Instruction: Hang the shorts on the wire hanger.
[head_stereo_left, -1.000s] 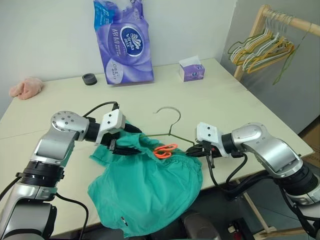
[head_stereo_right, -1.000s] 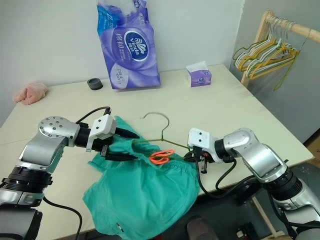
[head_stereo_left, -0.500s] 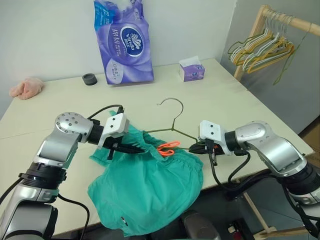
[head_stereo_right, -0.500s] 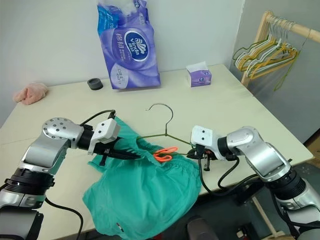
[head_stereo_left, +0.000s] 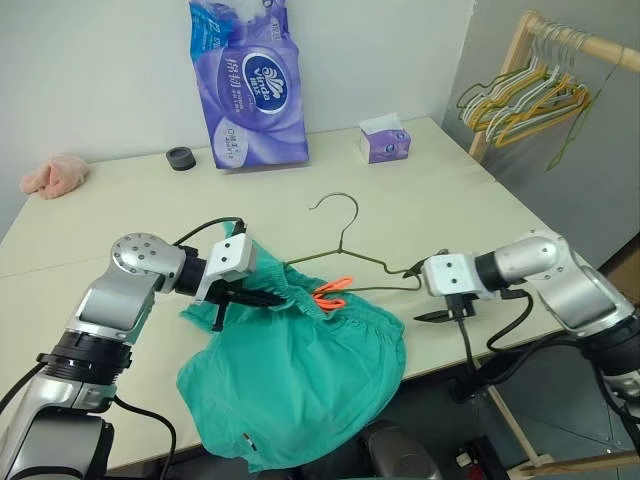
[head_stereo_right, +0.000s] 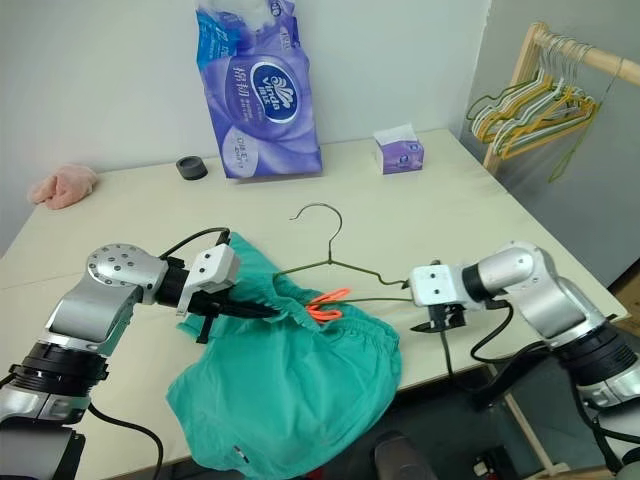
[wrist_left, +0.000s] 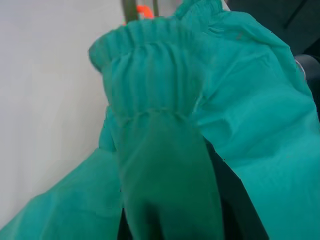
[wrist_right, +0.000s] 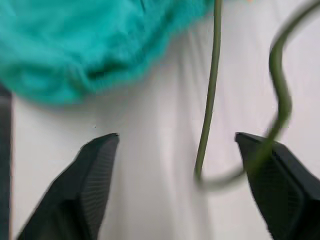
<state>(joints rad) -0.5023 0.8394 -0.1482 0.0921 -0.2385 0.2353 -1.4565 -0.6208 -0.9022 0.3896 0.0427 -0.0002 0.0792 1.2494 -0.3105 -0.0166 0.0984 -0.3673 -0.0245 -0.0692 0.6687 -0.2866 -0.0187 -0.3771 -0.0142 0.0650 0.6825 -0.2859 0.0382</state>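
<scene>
The shorts (head_stereo_left: 300, 370), waistband pinched in the left gripper (head_stereo_left: 262, 297), could slide off the wire hanger (head_stereo_left: 345, 262): the spread right gripper (head_stereo_left: 440, 303) grips nothing beside it

The left claw (head_stereo_left: 262, 297) is clamped on fabric, while the right claw (head_stereo_left: 436, 316) stands spread wide.

I saw my right gripper (wrist_right: 177, 192) spread wide above the pale table (wrist_right: 150, 150), the wire hanger (wrist_right: 210, 95) curving between its fingers (wrist_right: 90, 185), the shorts (wrist_right: 85, 45) bunched just beyond.
</scene>
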